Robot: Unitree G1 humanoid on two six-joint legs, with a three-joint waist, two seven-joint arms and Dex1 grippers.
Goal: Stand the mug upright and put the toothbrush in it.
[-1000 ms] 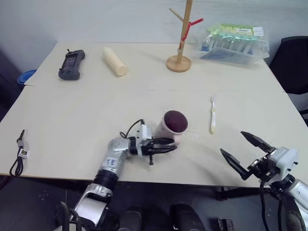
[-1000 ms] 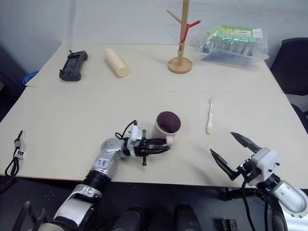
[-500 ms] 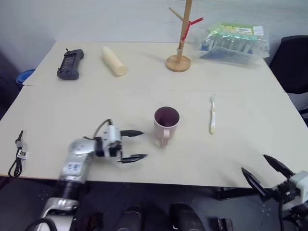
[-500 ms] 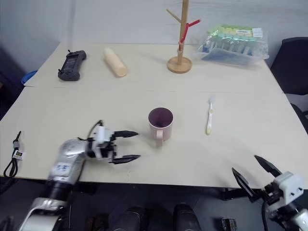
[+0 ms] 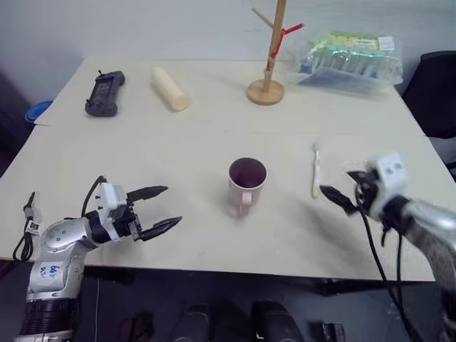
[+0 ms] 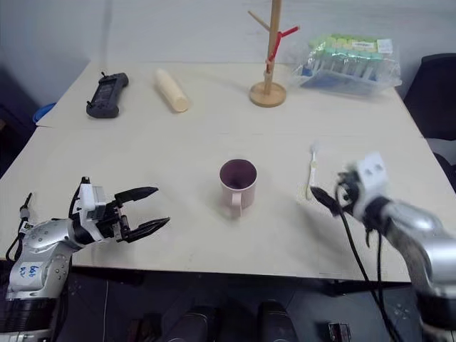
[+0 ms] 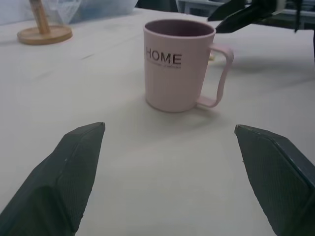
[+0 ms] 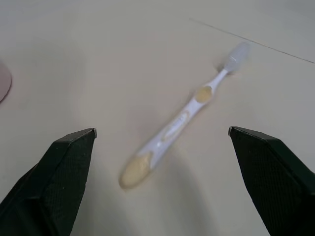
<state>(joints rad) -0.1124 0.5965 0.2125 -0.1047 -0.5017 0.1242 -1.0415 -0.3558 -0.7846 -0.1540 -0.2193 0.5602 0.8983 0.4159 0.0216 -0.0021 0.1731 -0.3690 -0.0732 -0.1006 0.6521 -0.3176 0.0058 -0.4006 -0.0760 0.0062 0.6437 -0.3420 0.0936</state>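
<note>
Across the pale table (image 5: 107, 164) we see the mug (image 5: 246, 185) upright near the middle, handle toward the front edge, and the toothbrush (image 5: 315, 171) lying flat between it and the right edge. Our right gripper (image 5: 350, 189) hangs wide open just short of the brush's handle end, while our left gripper (image 5: 158, 209), also spread wide and empty, sits near the front-left corner. We judge the thin, flat-lying brush could skid or pivot under the closing fingers, and a clumsy carry could tip the mug.
</note>
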